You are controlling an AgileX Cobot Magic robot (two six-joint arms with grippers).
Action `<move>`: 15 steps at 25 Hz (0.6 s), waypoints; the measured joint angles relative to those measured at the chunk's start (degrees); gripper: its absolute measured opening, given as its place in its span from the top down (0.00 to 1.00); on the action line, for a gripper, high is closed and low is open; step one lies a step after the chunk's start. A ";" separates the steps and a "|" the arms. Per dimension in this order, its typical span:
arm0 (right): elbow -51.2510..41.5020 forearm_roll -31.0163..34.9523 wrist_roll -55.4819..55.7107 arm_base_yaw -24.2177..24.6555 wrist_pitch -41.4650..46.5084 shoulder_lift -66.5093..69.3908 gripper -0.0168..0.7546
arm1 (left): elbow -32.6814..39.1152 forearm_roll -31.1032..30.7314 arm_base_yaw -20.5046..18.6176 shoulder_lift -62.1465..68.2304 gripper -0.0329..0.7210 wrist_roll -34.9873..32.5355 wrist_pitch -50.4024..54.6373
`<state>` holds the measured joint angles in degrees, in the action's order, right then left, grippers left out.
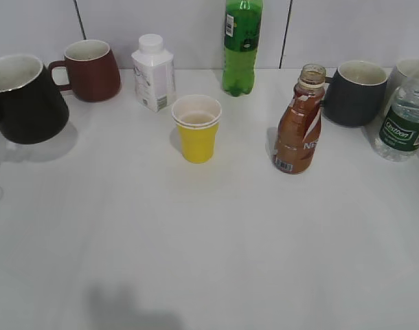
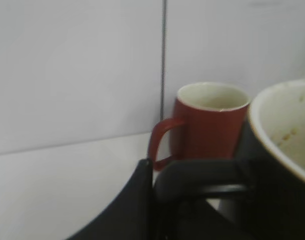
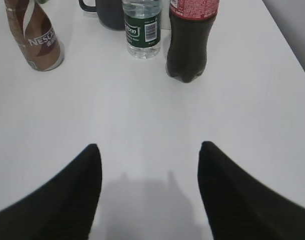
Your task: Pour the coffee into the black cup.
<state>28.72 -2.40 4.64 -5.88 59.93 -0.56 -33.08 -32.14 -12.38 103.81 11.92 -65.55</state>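
Exterior view shows a plain white desk [image 1: 216,234] against a pale wall of large tiles with dark seams. The coffee [image 1: 300,124] stands right of centre: a curvy brown plastic bottle, cap off, with a white swoosh label; the right wrist view reads "NESC" on it. From the coffee, a yellow paper cup [image 1: 197,128] stands at 9 o'clock, and a dark grey mug [image 1: 354,93] at about 1 o'clock just beside its neck. A clear water bottle [image 1: 404,120] with a green label, its lettering reading "C'estbon", sits at the right edge. At the back stand a tall green bottle [image 1: 241,45], a white carton-like bottle [image 1: 153,72] with faint grey print, and a maroon mug [image 1: 90,69].

The black cup [image 1: 23,100], glossy, tapered, off-white inside, is at the far left edge, at 9 o'clock from the yellow cup. In the left wrist view, the left fingers [image 2: 127,210] close around its loop handle, with the maroon mug behind. In the right wrist view, the right fingers [image 3: 62,200] spread wide above bare desk, with a dark cola bottle [image 3: 188,40] with a red label at 12 o'clock.
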 joint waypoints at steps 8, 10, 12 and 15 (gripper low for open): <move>0.00 0.00 0.00 0.00 0.00 0.00 0.36 | -4.89 -9.24 9.47 -0.45 0.91 4.54 3.19; 0.00 0.00 0.00 0.00 0.00 0.00 0.36 | -7.13 -12.53 12.07 -0.45 0.91 7.07 4.98; 0.00 0.00 0.00 0.00 0.00 0.00 0.36 | -9.03 -15.45 14.05 -0.45 0.91 10.30 6.04; 0.00 0.00 0.00 0.00 0.00 0.00 0.36 | -10.89 -20.16 16.03 -0.45 0.91 14.93 6.46</move>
<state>28.72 -2.40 4.64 -5.88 59.93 -0.56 -43.97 -52.30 3.65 103.36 26.85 -59.10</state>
